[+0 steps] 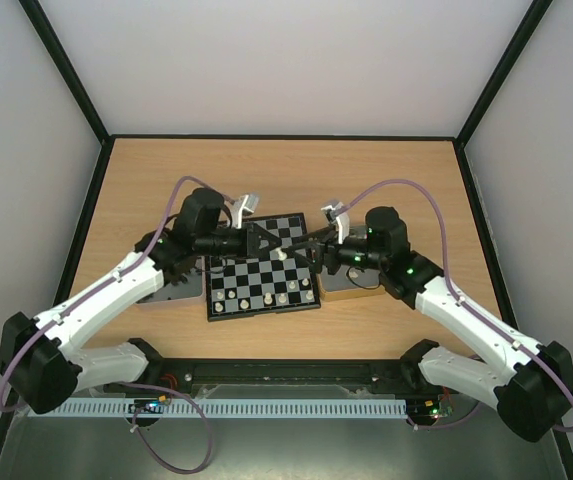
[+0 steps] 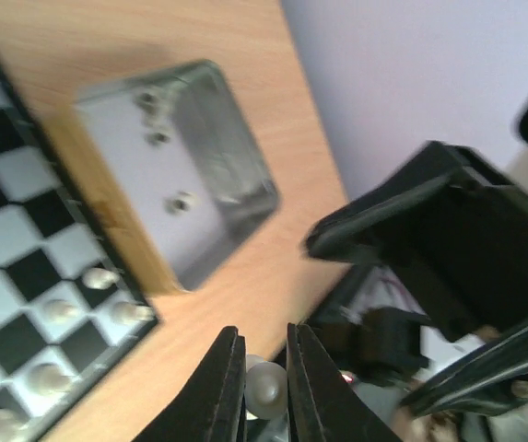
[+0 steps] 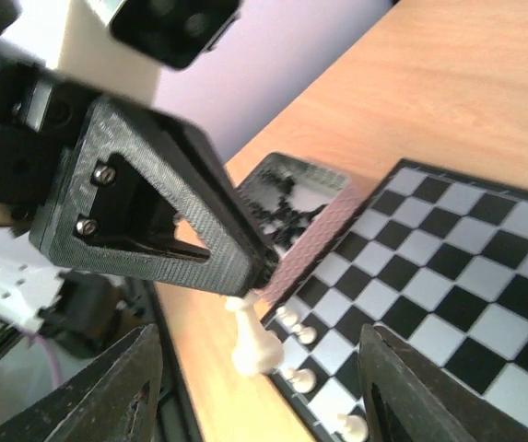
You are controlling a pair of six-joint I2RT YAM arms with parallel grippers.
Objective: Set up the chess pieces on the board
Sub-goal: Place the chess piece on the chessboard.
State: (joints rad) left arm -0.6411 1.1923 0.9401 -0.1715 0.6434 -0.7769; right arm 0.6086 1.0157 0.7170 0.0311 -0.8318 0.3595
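The black-and-silver board [image 1: 256,272] lies mid-table with several cream-white chess pieces [image 1: 266,298] along its near rows. My left gripper [image 1: 284,252] hovers over the board, shut on one cream-white piece [image 2: 265,387]; that piece hangs from its tips in the right wrist view [image 3: 252,345]. My right gripper [image 1: 308,258] faces it from the right, open wide and empty [image 3: 264,396], its fingers [image 3: 125,387] either side of the held piece without touching it. Board pieces also show in the left wrist view [image 2: 102,276].
A metal tin [image 2: 190,166] holding a few white pieces sits off the board's right edge [image 1: 351,288]. Another tin with black pieces [image 3: 287,198] lies off the left edge, under my left arm [image 1: 171,295]. The two grippers are close together above the board.
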